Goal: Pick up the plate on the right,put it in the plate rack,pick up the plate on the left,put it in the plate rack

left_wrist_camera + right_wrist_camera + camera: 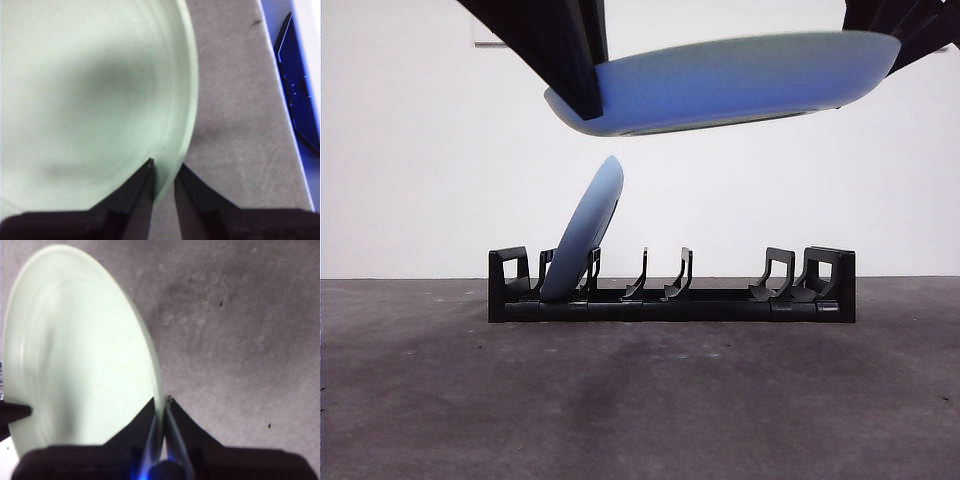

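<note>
A pale plate (pixel 740 80) hangs nearly flat high above the black plate rack (pixel 720 300), held at both ends by dark arms that come down from the top corners. In the left wrist view my left gripper (pixel 164 172) is shut on the rim of this plate (pixel 90 100). My right gripper (pixel 162 407) pinches the opposite rim of the same plate (pixel 85 355), and the other gripper's black tip (pixel 15 412) shows at its far edge. A second plate (pixel 582 240) stands leaning in the rack's left slots.
The rack has several free curved prongs to the right of the standing plate. A dark grey table (pixel 640 400) spreads in front, with a white wall behind.
</note>
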`<act>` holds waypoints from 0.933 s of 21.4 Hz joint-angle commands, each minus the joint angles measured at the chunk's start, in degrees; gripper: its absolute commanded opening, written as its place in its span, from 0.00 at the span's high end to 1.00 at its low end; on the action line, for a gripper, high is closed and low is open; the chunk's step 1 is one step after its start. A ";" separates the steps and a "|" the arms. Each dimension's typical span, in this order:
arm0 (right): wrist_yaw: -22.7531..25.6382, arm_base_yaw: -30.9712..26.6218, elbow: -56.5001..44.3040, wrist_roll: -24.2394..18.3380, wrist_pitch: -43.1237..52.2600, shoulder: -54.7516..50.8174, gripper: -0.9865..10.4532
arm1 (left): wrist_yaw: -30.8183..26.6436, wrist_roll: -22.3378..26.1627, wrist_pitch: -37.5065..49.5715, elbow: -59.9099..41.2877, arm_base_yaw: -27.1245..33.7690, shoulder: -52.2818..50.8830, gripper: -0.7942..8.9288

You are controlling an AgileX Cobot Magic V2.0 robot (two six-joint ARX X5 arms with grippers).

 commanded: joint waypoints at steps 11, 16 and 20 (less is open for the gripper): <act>-2.16 0.26 2.27 -0.83 0.04 -0.57 0.88 | 2.64 -4.44 -0.02 -0.13 -0.09 0.35 0.93; -2.19 0.26 4.48 -1.11 -0.13 -0.76 0.68 | 4.33 -4.48 1.27 -0.13 -0.09 0.37 0.93; -2.05 0.26 7.82 -1.11 -0.26 -1.09 0.68 | 5.46 -4.90 1.88 -0.13 -0.02 0.37 0.93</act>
